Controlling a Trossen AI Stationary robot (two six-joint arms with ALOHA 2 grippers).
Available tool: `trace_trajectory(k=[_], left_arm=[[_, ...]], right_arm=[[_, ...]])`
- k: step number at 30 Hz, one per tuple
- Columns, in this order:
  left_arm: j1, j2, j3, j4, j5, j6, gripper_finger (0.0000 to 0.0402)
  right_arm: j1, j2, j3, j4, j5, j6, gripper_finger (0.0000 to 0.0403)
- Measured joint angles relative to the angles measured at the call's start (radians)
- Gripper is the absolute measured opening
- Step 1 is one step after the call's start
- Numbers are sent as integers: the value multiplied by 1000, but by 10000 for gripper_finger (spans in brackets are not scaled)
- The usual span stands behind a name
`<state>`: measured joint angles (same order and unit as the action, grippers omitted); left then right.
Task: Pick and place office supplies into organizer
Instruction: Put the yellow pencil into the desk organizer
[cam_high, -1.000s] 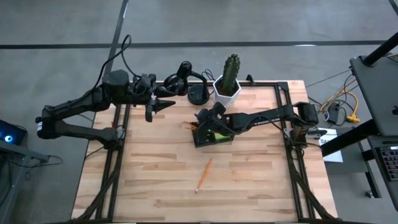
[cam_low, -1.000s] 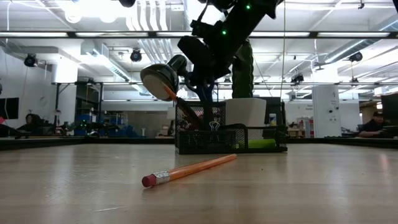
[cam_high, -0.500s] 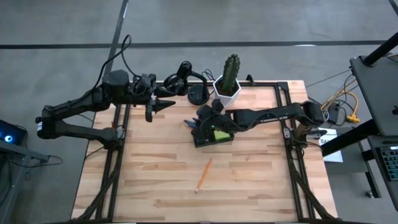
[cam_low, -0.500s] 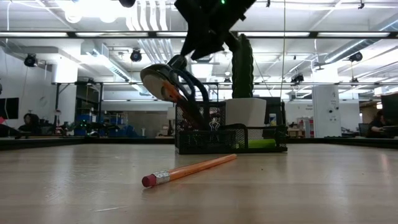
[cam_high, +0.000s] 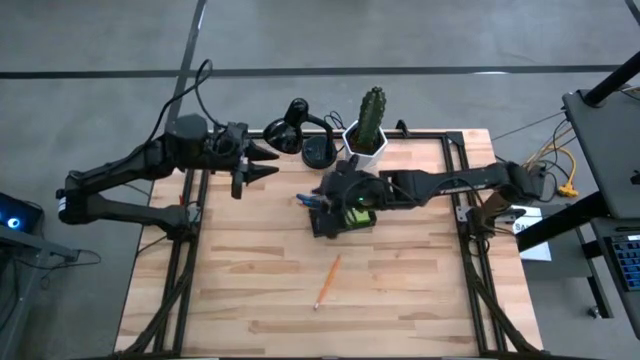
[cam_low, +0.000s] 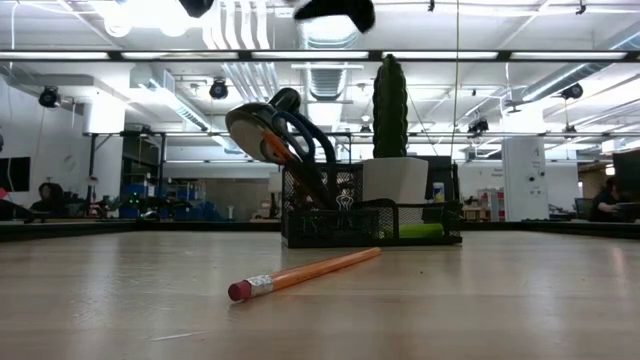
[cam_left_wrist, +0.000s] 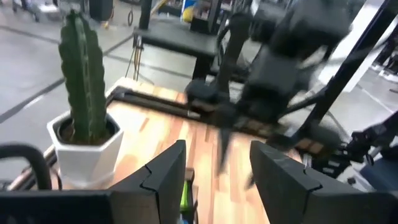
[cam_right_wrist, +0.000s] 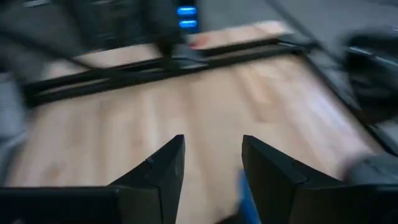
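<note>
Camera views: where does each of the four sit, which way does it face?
High view: overhead, straight down on the wooden table; both arms show, right gripper above the dark mesh organizer.
Low view: at tabletop height, level across to the organizer; a bit of the arm at the top edge.
Left wrist view: faces the green cactus in its white hexagonal pot; own open fingers below.
Right wrist view: looks down on bare table; own open fingers.
Shared: high and low both show the orange pencil lying loose.

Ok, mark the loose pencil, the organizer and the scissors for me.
pencil (cam_low: 315, 270), low view, mid-shaft.
organizer (cam_low: 330, 222), low view, front mesh wall.
scissors (cam_low: 262, 128), low view, handle loop sticking out of the organizer.
</note>
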<state>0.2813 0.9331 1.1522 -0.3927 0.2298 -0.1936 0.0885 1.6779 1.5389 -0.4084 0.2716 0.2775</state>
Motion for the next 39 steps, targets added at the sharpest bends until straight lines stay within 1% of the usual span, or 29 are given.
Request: trace_trajectory(k=[2, 5, 7, 10, 15, 19, 26, 30, 34, 39], left_arm=[[0, -6, 0, -35, 0, 0, 164], [0, -18, 0, -81, 0, 0, 164], [-1, -28, 0, -102, 0, 0, 164], [-1, -42, 0, -139, 0, 0, 164], [-1, -69, 0, -196, 0, 0, 164], [-1, -85, 0, -229, 0, -1, 164], [0, -101, 0, -254, 0, -7, 164], [0, -104, 0, -255, 0, -8, 164], [0, -102, 0, -256, 0, -8, 164], [0, -97, 0, -292, 0, -8, 164]], right_arm=[[12, -9, 10, -1, -106, -67, 145], [41, -11, 21, -11, -275, -215, 143], [65, -8, 26, -17, -335, -286, 144], [91, -3, 38, -72, -344, -335, 148], [119, -2, 41, -162, -339, -366, 159], [155, 18, 43, -185, -347, -417, 165], [217, 143, 55, -190, -358, -512, 168], [222, 198, 68, -187, -360, -521, 163], [220, 245, 74, -187, -361, -584, 157], [222, 320, 74, -206, -437, -626, 155]])
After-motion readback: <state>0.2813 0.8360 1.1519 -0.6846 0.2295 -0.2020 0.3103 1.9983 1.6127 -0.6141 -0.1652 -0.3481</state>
